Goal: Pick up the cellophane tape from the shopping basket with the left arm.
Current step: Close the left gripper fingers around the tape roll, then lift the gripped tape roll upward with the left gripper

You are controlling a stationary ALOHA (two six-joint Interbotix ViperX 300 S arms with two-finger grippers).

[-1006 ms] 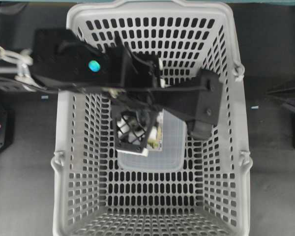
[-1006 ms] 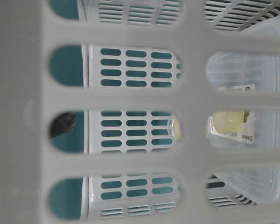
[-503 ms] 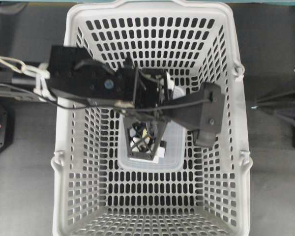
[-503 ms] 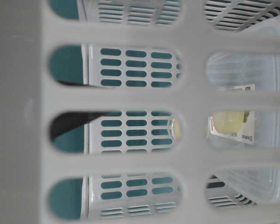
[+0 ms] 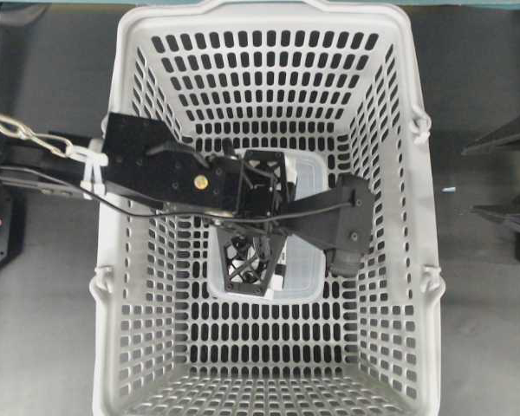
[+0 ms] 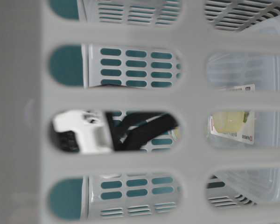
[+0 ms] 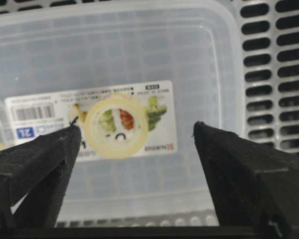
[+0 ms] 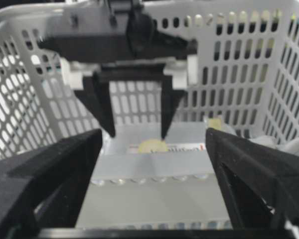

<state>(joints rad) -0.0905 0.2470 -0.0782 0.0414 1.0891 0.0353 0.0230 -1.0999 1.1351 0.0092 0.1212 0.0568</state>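
The cellophane tape (image 7: 116, 125) is a pale yellowish ring lying flat on the printed label of a clear container (image 7: 139, 55) inside the grey shopping basket (image 5: 269, 24). My left gripper (image 7: 135, 126) hangs open just above the tape. The ring sits between the fingertips, close to the left one. In the overhead view the left gripper (image 5: 247, 260) points down over the container and hides the tape. The right wrist view faces the left gripper (image 8: 137, 135) with the tape (image 8: 152, 146) below its tips. My right gripper (image 8: 153, 132) is open with nothing between its fingers.
The clear container (image 5: 305, 251) rests on the basket floor near the middle. A black block of arm hardware (image 5: 347, 227) hangs over the container's right side. A small pale yellow thing (image 8: 214, 123) sits by the container's far corner. Slotted walls close in on all sides.
The left arm has come down deeper into the basket, bringing its gripper over the container and into the table-level view. Its jaws have spread wider.
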